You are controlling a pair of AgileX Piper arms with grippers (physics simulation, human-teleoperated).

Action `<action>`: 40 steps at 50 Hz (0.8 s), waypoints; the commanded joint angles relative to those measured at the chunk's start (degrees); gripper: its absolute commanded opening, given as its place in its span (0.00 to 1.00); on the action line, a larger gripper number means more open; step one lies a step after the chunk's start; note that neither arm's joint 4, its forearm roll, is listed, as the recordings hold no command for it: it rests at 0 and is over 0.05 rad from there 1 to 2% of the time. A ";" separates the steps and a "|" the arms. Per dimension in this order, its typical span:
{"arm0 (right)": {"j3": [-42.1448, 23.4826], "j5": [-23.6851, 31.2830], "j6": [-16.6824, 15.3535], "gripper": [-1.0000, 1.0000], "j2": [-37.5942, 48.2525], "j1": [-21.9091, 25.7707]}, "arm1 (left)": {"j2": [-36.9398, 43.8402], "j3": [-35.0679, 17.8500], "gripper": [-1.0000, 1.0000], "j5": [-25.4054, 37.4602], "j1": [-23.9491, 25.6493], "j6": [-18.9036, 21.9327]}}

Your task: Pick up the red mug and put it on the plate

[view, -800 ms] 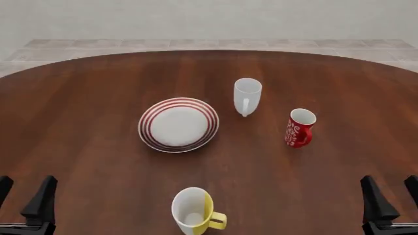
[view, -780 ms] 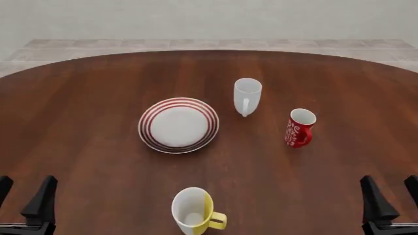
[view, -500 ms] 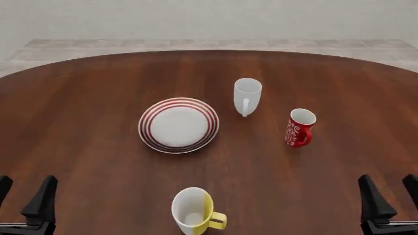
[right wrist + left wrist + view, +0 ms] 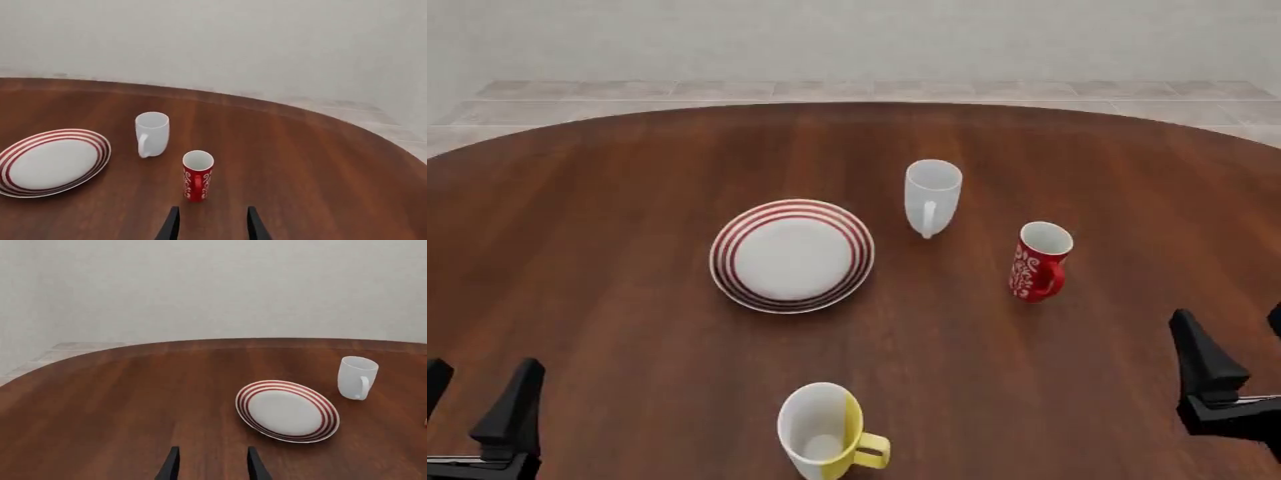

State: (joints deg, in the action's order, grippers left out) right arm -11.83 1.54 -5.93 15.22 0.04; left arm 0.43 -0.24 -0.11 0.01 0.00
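The red mug (image 4: 1040, 262) with its white swirl pattern stands upright on the right half of the table, handle toward me; in the right wrist view the red mug (image 4: 197, 176) is just ahead of the fingers. Left of the table's centre lies the plate (image 4: 791, 255), white with red rings and nothing on it, which the left wrist view shows as the plate (image 4: 287, 410). My right gripper (image 4: 1238, 350) is open near the right front edge, well short of the mug. At the left front corner my left gripper (image 4: 474, 395) is open and empty.
A plain white mug (image 4: 933, 196) stands upright behind the plate and the red mug, between them. A yellow-and-white mug (image 4: 823, 432) sits at the front middle, between my two arms. The round brown table (image 4: 614, 300) ends at a curved far edge, with tiled floor beyond.
My right gripper has lifted and moved a little forward and to the right. The left gripper, the mugs and the plate have not moved.
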 commanded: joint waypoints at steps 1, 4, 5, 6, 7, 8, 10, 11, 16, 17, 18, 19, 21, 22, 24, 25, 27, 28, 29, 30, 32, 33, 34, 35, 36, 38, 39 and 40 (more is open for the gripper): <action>-8.51 2.32 -2.74 1.00 9.67 -0.84 | 0.01 0.00 1.00 0.00 0.00 0.01; -12.17 4.42 -0.71 1.00 12.85 0.99 | 0.01 0.00 1.00 0.00 0.00 0.00; -13.11 4.95 -0.23 1.00 13.56 1.08 | 0.01 0.00 1.00 0.00 -0.01 0.00; -15.02 6.13 -0.74 1.00 13.96 0.97 | 0.01 0.00 1.00 0.00 0.01 0.00; -15.98 6.78 -0.81 1.00 14.03 1.08 | 0.00 0.00 1.00 0.00 0.00 0.00; -15.99 6.80 -0.81 1.00 14.03 1.08 | 0.00 0.00 1.00 0.00 0.00 0.00; -18.29 8.07 0.73 1.00 14.80 1.21 | 0.00 0.00 1.00 0.00 0.00 0.01; -19.38 8.61 2.20 1.00 15.19 1.17 | 0.00 0.00 1.00 0.00 -0.01 0.00; -24.14 9.23 6.92 1.00 18.29 -1.70 | 0.01 0.00 1.00 0.00 0.00 0.00; -24.76 9.49 5.71 1.00 19.05 -0.01 | 0.02 0.00 1.00 0.00 0.01 0.00; -25.44 10.00 7.01 1.00 20.40 1.18 | 0.01 0.00 1.00 0.00 0.01 0.00; -26.50 10.44 7.38 1.00 20.70 1.74 | -0.01 0.00 1.00 0.00 0.00 0.01; -27.70 10.99 7.09 1.00 21.44 2.08 | 0.00 0.00 1.00 0.00 0.00 0.01; -29.04 11.74 10.17 1.00 23.56 2.39 | 0.00 0.00 1.00 0.00 -0.01 0.00; -29.37 11.76 9.19 1.00 24.01 3.14 | 0.00 0.00 1.00 0.00 -0.01 0.00; -30.30 11.78 9.92 1.00 25.06 2.10 | 0.01 0.00 1.00 0.00 0.00 0.00; -30.67 12.05 10.01 1.00 26.03 2.00 | 0.00 0.00 1.00 0.00 0.00 0.00; -30.86 12.17 12.17 1.00 26.81 1.92 | 0.00 0.00 1.00 0.00 0.00 0.01; -31.15 12.23 9.37 1.00 26.94 2.86 | 0.01 0.00 1.00 0.00 0.01 0.00; -31.37 12.18 8.51 1.00 27.10 1.59 | 0.00 0.00 1.00 0.00 0.01 0.01; -31.77 12.27 8.96 1.00 28.53 2.30 | 0.01 0.00 1.00 0.00 0.00 -0.01; -32.02 12.55 9.55 1.00 29.73 2.53 | 0.00 0.00 1.00 0.00 0.00 -0.01; -32.16 12.50 8.07 1.00 30.30 3.42 | 0.01 0.00 1.00 0.00 0.00 0.01; -32.52 12.67 9.59 1.00 31.39 2.64 | 0.00 0.00 1.00 0.00 0.01 0.00; -33.10 12.64 8.29 1.00 32.42 2.46 | 0.01 0.00 1.00 0.00 0.00 0.01; -33.33 12.58 9.55 1.00 33.09 2.01 | 0.01 0.00 1.00 0.00 0.00 0.00; -33.61 11.83 8.04 1.00 33.95 1.39 | 0.01 0.00 1.00 0.00 0.00 -0.01; -33.71 11.81 8.69 1.00 34.74 1.94 | 0.00 0.00 1.00 0.00 0.00 -0.01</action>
State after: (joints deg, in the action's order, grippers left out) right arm -42.24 13.12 2.38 43.47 2.09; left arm 0.44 -0.24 -0.11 0.01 -0.01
